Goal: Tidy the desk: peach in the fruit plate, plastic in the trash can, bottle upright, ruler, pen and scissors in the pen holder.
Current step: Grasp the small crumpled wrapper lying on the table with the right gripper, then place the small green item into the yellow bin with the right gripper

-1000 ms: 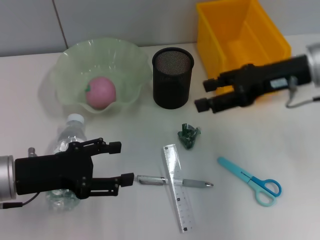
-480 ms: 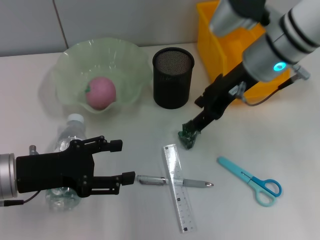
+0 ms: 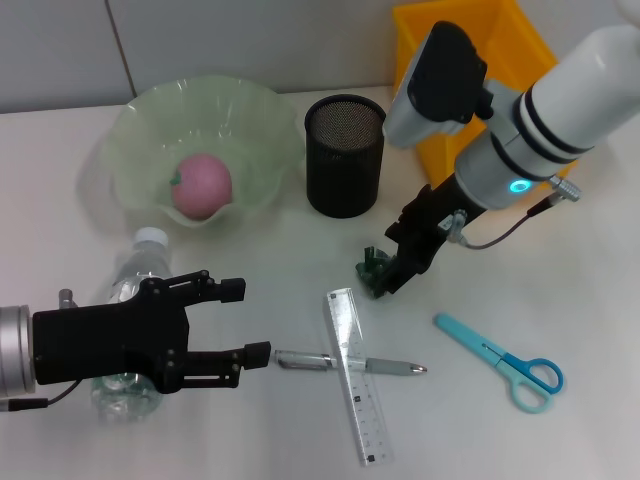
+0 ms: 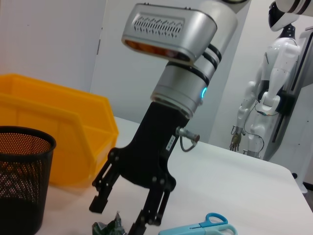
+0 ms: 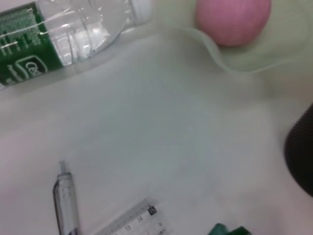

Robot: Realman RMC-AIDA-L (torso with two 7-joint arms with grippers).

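The left gripper (image 3: 240,322) lies low over the desk (image 3: 560,280), jaws apart, pointing toward the pen (image 3: 350,364), unmoved since a second ago. Behind it the bottle (image 3: 135,285) lies on its side, cap toward the fruit plate (image 3: 135,125) holding the peach (image 3: 202,185). The ruler (image 3: 357,375) lies across the pen. The right gripper (image 3: 385,268), a second ago up by the trash can (image 3: 530,60), has swung down; its spread jaws now straddle the plastic (image 3: 374,272).
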